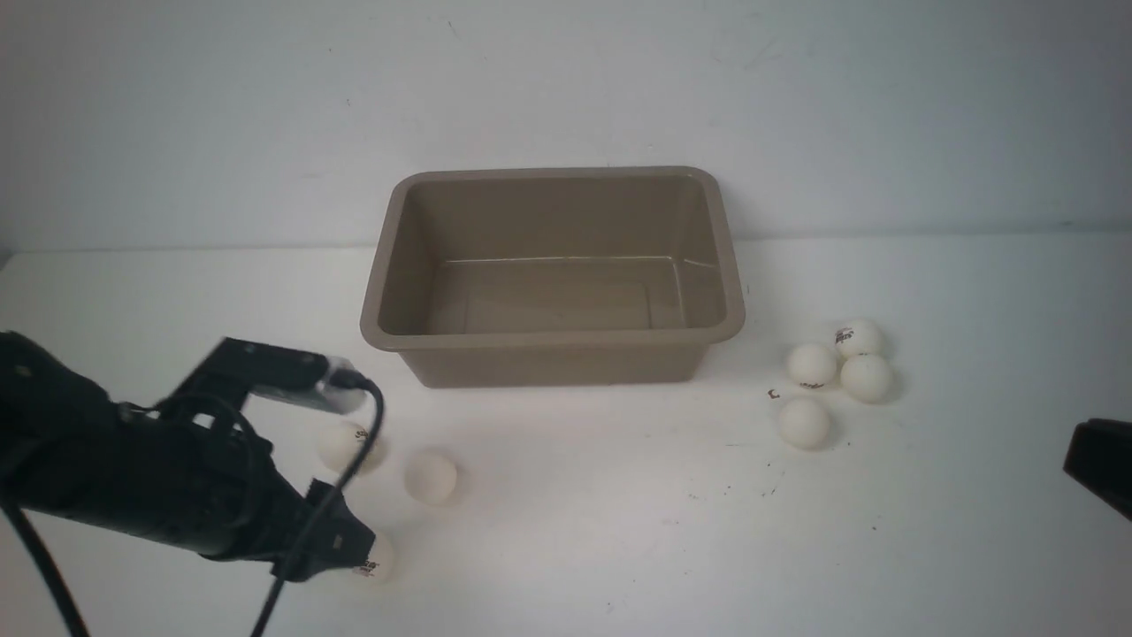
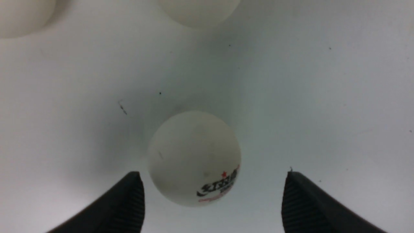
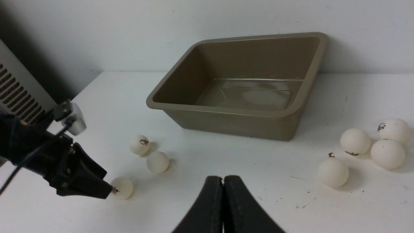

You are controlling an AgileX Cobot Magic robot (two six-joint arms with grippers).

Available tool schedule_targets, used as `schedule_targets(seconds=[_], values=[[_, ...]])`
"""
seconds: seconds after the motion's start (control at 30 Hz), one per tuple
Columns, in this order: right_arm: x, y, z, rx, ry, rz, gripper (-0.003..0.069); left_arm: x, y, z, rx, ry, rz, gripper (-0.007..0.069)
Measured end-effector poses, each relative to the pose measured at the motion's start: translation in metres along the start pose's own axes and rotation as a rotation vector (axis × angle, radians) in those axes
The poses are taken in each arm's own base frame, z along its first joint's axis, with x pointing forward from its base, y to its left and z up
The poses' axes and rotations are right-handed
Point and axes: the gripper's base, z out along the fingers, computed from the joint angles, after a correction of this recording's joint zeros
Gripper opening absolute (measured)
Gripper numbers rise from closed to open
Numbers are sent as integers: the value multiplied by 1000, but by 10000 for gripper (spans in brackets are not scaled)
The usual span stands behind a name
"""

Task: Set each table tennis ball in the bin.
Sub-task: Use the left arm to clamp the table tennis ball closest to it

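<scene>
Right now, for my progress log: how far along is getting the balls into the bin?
Done: nothing; the bin is empty. In hand: the left gripper is open, tips either side of the nearest ball, not gripping it. Left: all seven, that one, two balls beside it and four balls right of the bin. The right gripper is shut, holding nothing.

The taupe bin (image 1: 553, 363) sits upright and empty. Four white balls (image 1: 812, 364) cluster at its 4 o'clock; three other balls (image 1: 431, 478) lie scattered at its 8 o'clock.
</scene>
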Motion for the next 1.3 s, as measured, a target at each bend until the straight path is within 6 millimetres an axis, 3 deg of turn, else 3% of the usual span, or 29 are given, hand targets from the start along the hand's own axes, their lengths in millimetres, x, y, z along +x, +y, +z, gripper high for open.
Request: schedule_targets(seconds=[0.7,0.77,0.9,1.0,1.17,1.3], values=[[2,1,0,-15,17,-5,-8,-13,10,26,-22,1,-54,510],[2,1,0,-15,17,-5,-8,-16,10,27,-17,-1,-62,482],[2,1,0,-15,17,-5,-8,-16,9,28,-5,8,-98,342],[2,1,0,-15,17,-5,-8,-14,7,28,20,31,-108,345],[1,1,0,-14,16,-6,-8,-12,-2,17,72,53,-114,345],[1,1,0,-14,16,-6,-8,-23,-13,-19,72,-57,-116,345]])
